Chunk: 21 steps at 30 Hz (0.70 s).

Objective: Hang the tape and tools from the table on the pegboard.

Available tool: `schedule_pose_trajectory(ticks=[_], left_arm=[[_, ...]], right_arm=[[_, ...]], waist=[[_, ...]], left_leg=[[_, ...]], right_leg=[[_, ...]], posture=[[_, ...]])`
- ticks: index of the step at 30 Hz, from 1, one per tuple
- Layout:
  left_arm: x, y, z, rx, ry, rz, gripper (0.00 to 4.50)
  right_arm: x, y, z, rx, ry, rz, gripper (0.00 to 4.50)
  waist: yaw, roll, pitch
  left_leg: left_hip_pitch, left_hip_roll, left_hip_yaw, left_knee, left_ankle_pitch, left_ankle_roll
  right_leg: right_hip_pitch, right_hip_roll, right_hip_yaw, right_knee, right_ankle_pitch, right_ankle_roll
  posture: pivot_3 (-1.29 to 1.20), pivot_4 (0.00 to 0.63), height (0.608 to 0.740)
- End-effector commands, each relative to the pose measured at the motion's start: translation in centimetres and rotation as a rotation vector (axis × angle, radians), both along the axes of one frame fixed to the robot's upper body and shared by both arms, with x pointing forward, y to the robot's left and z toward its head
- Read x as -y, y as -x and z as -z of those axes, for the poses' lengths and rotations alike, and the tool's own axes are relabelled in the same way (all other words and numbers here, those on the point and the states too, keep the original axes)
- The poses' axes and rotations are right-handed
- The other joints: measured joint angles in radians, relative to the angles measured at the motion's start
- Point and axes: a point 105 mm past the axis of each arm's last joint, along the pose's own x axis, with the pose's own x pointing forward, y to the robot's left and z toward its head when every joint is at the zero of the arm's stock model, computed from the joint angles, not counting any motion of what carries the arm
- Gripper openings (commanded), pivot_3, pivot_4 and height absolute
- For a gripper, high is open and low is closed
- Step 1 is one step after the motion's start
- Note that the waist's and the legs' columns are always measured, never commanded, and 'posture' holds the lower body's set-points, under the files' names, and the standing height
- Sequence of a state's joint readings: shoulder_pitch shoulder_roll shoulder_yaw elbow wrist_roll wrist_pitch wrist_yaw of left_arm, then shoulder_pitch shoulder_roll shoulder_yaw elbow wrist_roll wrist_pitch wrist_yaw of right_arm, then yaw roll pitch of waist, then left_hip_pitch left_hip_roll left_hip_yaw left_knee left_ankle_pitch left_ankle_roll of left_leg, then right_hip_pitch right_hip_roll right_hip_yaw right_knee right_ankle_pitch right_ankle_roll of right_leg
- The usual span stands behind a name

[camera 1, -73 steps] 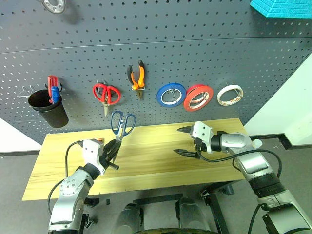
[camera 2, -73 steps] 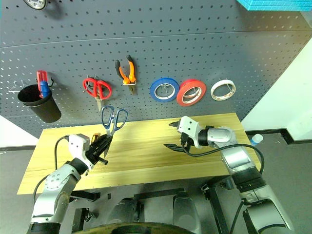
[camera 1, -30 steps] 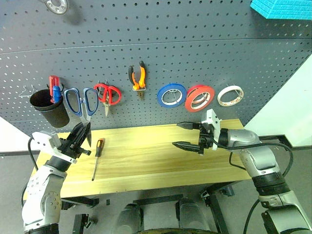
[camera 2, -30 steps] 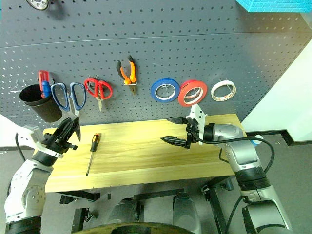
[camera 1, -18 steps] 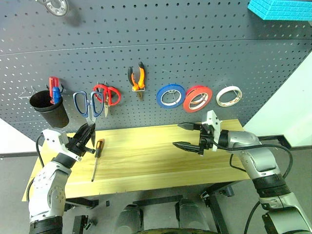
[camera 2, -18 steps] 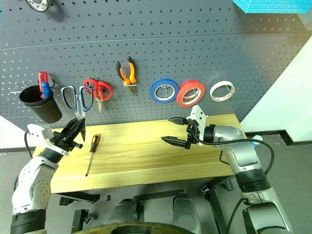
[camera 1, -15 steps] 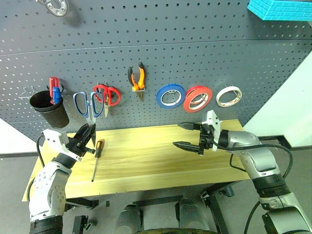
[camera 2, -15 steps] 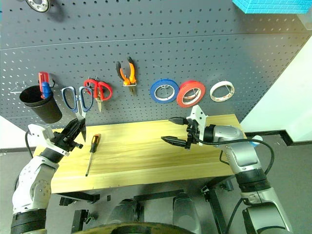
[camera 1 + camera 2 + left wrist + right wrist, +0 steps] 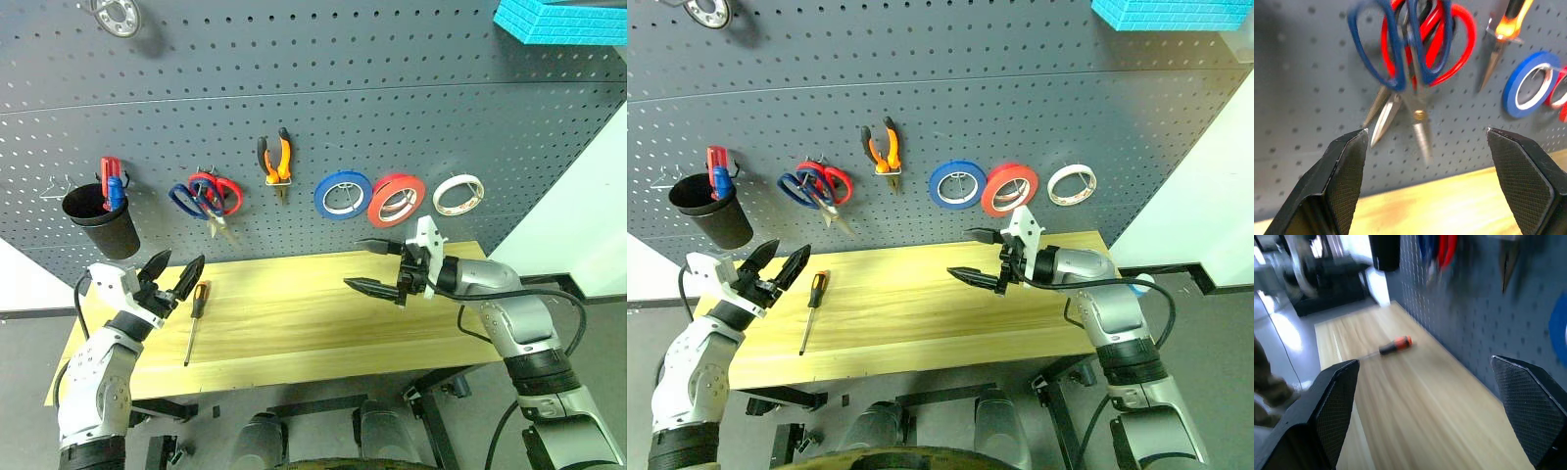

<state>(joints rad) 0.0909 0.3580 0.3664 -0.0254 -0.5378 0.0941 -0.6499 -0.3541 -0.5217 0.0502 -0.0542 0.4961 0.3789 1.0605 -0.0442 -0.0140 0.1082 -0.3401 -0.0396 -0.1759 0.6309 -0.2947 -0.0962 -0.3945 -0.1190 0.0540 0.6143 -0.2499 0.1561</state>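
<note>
Our left gripper spread wide, empty, near table's left end. Our right gripper spread too, empty, above table's right half. Screwdriver lies flat on table beside left gripper: last tool down. Behind, on pegboard: blue scissors tilted, overlapping red scissors on same hook. Pliers and red tape hang. Risk: blue scissors look shallowly seated; nudge could drop them. Slim screwdriver may roll when pinched.

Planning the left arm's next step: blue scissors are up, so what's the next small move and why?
Probably lower the open left end effector onto the screwdriver. It lies on the table just beside that end effector, while the blue scissors, pliers and red tape hang on the pegboard.
</note>
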Motion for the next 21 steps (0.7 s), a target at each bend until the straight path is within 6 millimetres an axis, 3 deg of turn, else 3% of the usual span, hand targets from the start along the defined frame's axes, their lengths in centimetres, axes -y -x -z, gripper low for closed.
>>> schedule_pose_trajectory(ticks=[1, 7, 13, 16, 19, 21], left_arm=[[-1.7, 0.9, 1.1, -0.034, -0.058, -0.049, 4.06], [-4.1, 2.6, 4.8, -0.163, -0.069, -0.167, 4.06], [-5.1, 3.6, 8.3, -0.329, -0.101, -0.246, 4.06], [-4.7, 3.3, 8.8, -0.405, -0.054, -0.273, 4.44], [-4.1, 3.0, 8.8, -0.478, -0.034, -0.287, 4.49], [-5.0, 2.4, 9.2, -0.573, -0.023, -0.387, 4.49]], right_arm=[[-0.2, 0.4, -3.2, 0.077, -0.067, -0.027, 4.5], [-0.3, 1.0, -3.6, 0.07, -0.085, -0.049, 4.5], [-0.3, 1.3, -3.3, 0.071, -0.071, -0.052, 4.5], [-0.2, 1.4, -2.6, 0.058, -0.039, -0.051, 4.5], [-0.2, 1.8, -2.2, 0.057, -0.012, -0.058, 4.5], [-0.4, 2.0, -2.0, 0.054, -0.003, -0.064, 4.5]], waist=[[0.0, 0.0, 0.0], [0.001, 0.0, 0.0], [0.004, 0.0, 0.0], [0.007, 0.0, 0.0], [0.007, 0.0, 0.001], [0.007, 0.002, 0.003]], left_leg=[[0.0, 0.0, 0.0, 0.0, 0.0, 0.0], [0.0, 0.0, 0.0, 0.0, 0.0, 0.0], [0.0, 0.0, 0.0, 0.0, 0.0, 0.0], [0.0, 0.0, 0.0, 0.0, 0.0, 0.0], [0.0, 0.0, 0.0, 0.0, 0.0, 0.0], [0.0, 0.0, 0.0, 0.0, 0.0, 0.0]], right_leg=[[0.0, 0.0, 0.0, 0.0, 0.0, 0.0], [0.0, 0.0, 0.0, 0.0, 0.0, 0.0], [0.0, 0.0, 0.0, 0.0, 0.0, 0.0], [0.001, 0.0, 0.0, 0.0, 0.0, 0.0], [0.001, 0.0, 0.0, 0.0, 0.0, 0.0], [0.001, 0.0, 0.0, 0.0, 0.0, 0.0]], posture=[[-0.06, 0.043, 0.738], [-0.05, 0.051, 0.738], [-0.03, 0.069, 0.738], [-0.03, 0.081, 0.738], [-0.03, 0.097, 0.738], [-0.03, 0.103, 0.738]])
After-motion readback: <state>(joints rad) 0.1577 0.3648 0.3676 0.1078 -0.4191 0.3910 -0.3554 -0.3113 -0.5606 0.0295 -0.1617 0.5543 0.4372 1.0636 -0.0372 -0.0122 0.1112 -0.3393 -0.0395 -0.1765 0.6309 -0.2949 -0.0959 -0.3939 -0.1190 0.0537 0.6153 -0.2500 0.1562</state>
